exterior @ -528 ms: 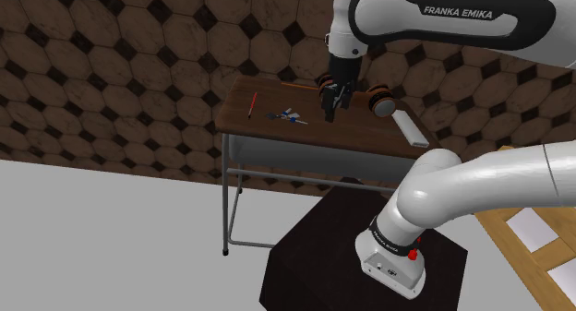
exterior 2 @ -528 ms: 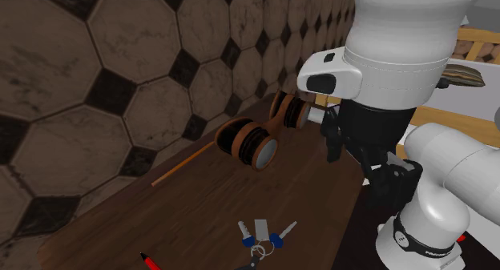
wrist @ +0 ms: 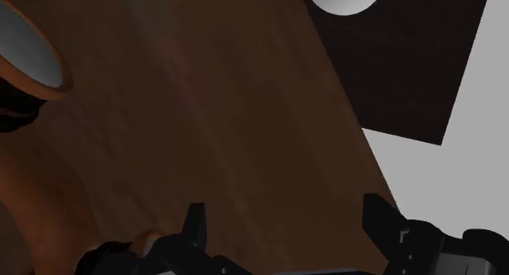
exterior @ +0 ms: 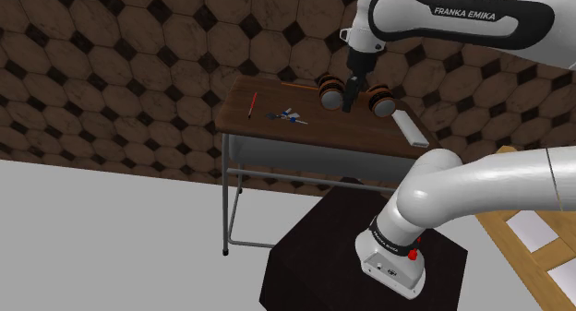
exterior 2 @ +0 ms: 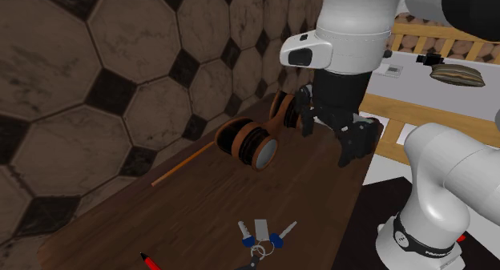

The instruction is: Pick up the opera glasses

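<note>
One dark wooden table [exterior: 351, 134] stands against a brown tiled wall [exterior: 111, 60], fingers [wrist: 194, 220] spread apart above it.

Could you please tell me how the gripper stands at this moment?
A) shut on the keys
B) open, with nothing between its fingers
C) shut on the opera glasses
B: in the wrist view the gripper has its fingers apart with bare table between them, and the opera glasses lie off to one side.

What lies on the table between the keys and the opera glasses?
Nothing: only bare brown tabletop separates the keys from the opera glasses, as the second exterior view shows.
</note>
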`<state>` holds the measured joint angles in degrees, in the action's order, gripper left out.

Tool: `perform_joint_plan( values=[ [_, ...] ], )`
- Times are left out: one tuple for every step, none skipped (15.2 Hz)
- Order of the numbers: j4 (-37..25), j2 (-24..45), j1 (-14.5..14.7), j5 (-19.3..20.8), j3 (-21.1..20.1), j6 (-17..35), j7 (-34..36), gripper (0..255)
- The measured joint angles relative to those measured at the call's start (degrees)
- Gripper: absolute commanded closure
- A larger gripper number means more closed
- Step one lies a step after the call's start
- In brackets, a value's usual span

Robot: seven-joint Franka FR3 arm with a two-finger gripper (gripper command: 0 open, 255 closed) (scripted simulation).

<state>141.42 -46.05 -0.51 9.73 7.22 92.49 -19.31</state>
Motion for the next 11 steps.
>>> perform_joint_plan(
  values=[
    [-0.1,0.1,0.0,1.2,1.9,0.8,-3.0,0],
    [-0.3,0.6,0.2,2.1,3.4,1.8,-5.7,0],
    [-0.9,0.9,0.1,3.3,5.5,2.4,-8.9,0],
    [-1.5,1.5,0.4,4.1,7.3,3.2,-11.8,0],
    [-1.8,1.7,0.6,4.8,8.8,3.8,-14.6,0],
    [-2.8,2.6,0.9,5.5,10.6,4.7,-17.4,0],
    [-3.6,3.4,1.4,6.0,12.3,5.4,-20.2,0],
    [-4.8,4.4,1.8,6.5,14.2,6.1,-23.2,0],
    [-6.0,5.8,2.3,6.9,16.2,7.1,-26.2,0],
    [-7.1,6.8,2.9,7.2,18.0,7.8,-29.2,0],
    [-8.4,8.3,3.5,7.4,20.0,8.7,-32.2,0]
  ],
)
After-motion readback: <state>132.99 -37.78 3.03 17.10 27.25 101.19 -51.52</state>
